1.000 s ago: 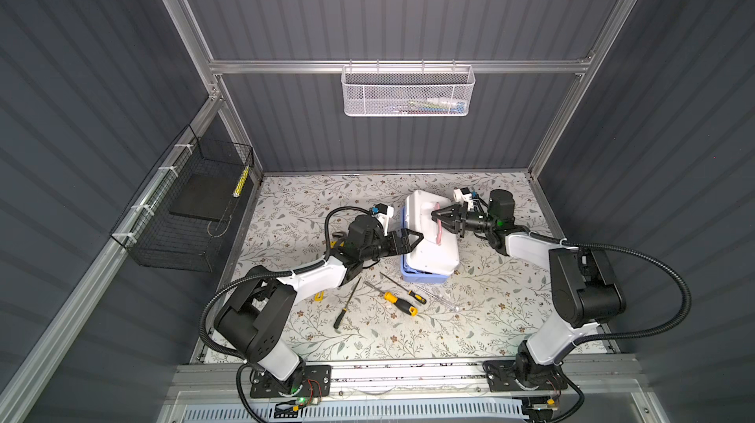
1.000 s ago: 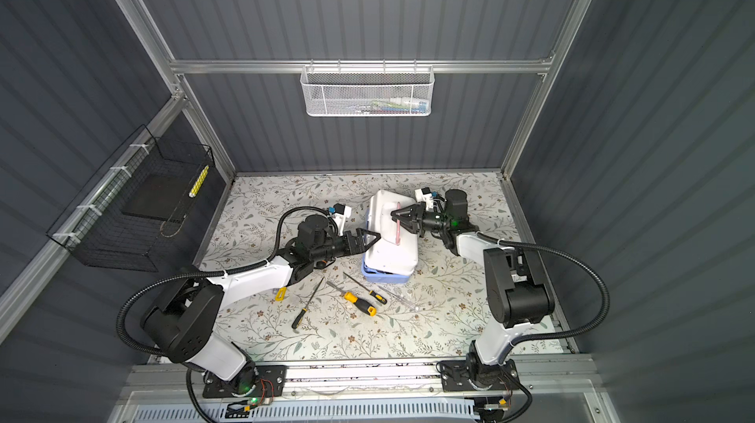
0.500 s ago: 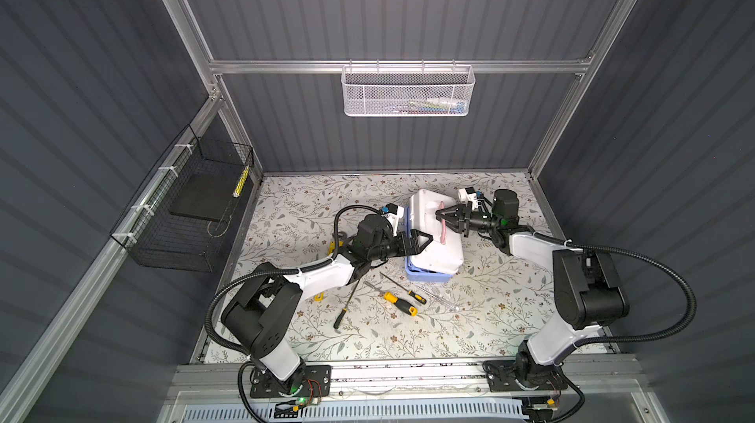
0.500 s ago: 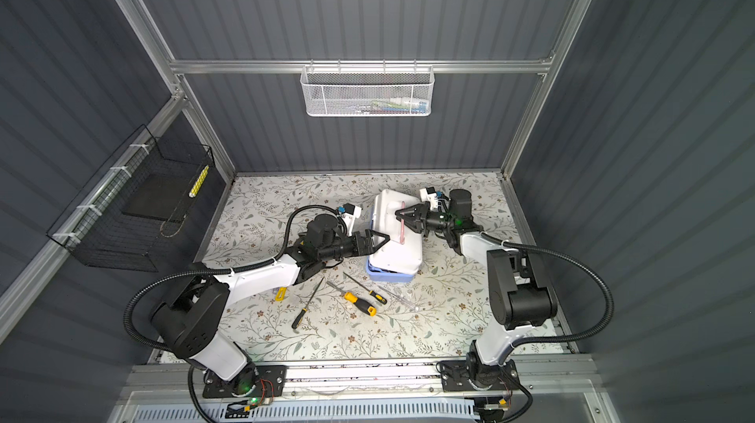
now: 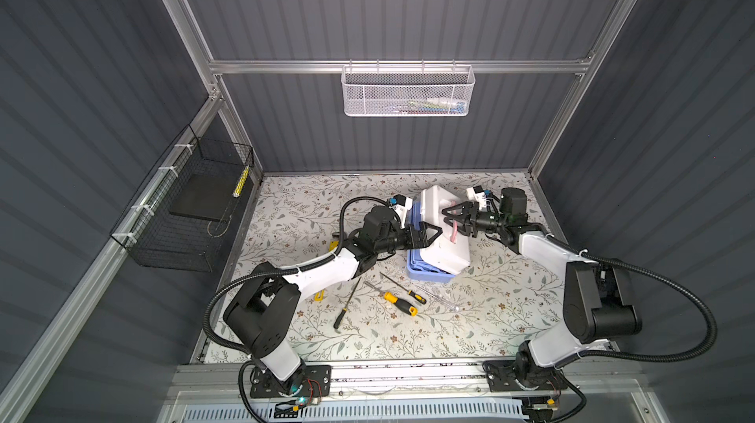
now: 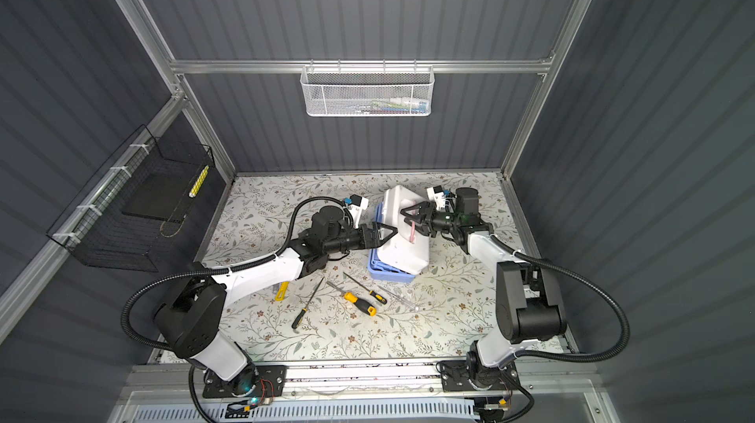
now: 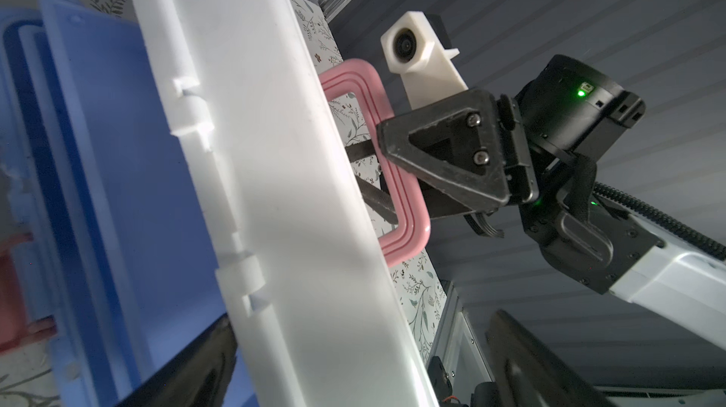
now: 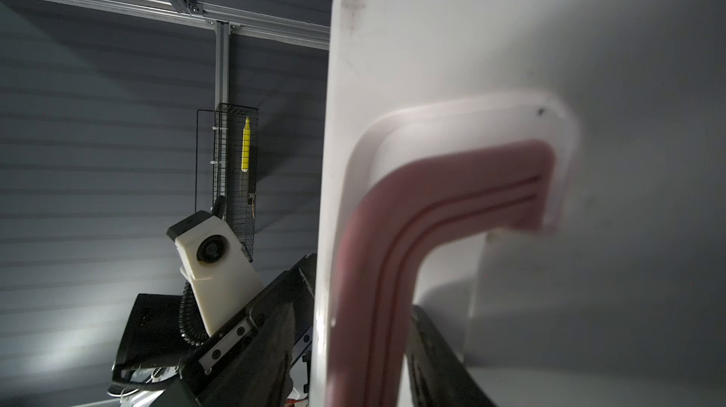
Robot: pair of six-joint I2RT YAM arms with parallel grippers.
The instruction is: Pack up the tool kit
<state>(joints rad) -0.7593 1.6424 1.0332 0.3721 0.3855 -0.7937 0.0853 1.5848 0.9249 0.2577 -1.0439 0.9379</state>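
Top views, both: left gripper (image 5: pixel 435 235) spread wide and empty, white lid (image 5: pixel 447 255) edge at its 3 o'clock. Next, tool kit (image 5: pixel 429 274), toward 1 o'clock on the surface (image 5: pixel 294 212), long axis 12-to-6, lid tilted up. Last, right gripper (image 5: pixel 449 221), jaws parted around the pink handle (image 5: pixel 453 233) at its 9 o'clock, not clamped.

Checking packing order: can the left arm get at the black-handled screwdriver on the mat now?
Probably yes: the black-handled screwdriver lies uncovered on the mat, close to that arm. The left tool is open, holding nothing, but it straddles the raised lid and must back off first.
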